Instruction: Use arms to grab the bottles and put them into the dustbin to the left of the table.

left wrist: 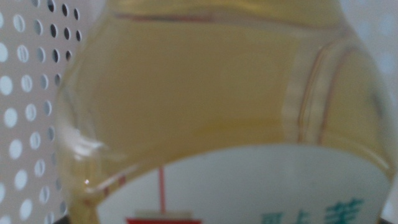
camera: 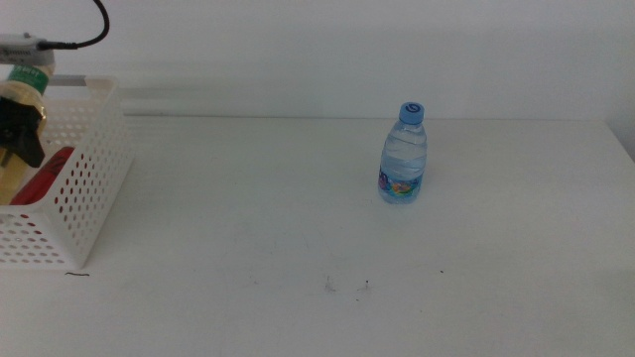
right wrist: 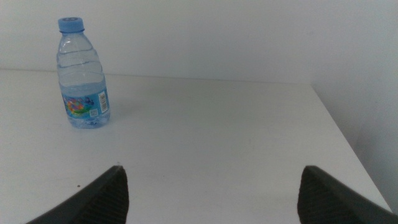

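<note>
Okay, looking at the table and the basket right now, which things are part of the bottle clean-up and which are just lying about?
Part of the job:
- water bottle, upright on the table
- yellow-drink bottle, held by the left claw over the dustbin
- red can, in the dustbin
- right claw, open, waiting apart from the water bottle

Just lying about:
- dark specks on the tabletop

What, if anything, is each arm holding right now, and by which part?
The left tool holds the yellow-drink bottle around its body, over the dustbin. The right tool is open and holds nothing.
</note>
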`<action>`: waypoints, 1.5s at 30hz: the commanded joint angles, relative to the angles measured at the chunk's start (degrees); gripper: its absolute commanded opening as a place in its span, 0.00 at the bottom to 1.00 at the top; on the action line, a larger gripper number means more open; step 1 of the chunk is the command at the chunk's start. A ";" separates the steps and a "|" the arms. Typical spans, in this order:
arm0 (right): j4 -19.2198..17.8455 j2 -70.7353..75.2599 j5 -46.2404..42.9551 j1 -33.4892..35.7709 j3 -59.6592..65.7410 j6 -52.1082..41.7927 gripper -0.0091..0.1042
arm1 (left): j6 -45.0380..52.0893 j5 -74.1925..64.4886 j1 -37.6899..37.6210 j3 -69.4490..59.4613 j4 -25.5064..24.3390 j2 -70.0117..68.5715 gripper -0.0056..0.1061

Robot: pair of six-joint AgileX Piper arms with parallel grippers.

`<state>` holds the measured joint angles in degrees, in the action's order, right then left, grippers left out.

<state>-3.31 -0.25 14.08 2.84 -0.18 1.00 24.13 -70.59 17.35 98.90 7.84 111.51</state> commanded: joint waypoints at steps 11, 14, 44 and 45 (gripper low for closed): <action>-0.31 0.25 -0.51 -0.51 0.18 -0.57 0.90 | 3.06 4.91 0.34 1.15 1.68 4.28 0.32; -0.31 0.25 -0.51 -0.51 0.18 -0.57 0.90 | 4.26 5.02 0.34 1.15 1.53 4.28 0.52; -0.31 0.25 -0.51 -0.51 0.18 -0.57 0.90 | 2.88 16.82 -17.97 -21.30 11.16 -35.32 0.89; -0.31 0.25 -0.51 -0.51 0.18 -0.57 0.90 | 3.18 17.83 -19.00 -23.48 11.81 -37.49 0.89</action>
<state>-3.31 -0.25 14.08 2.84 -0.18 1.00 26.49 -54.58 -1.26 76.64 17.83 75.08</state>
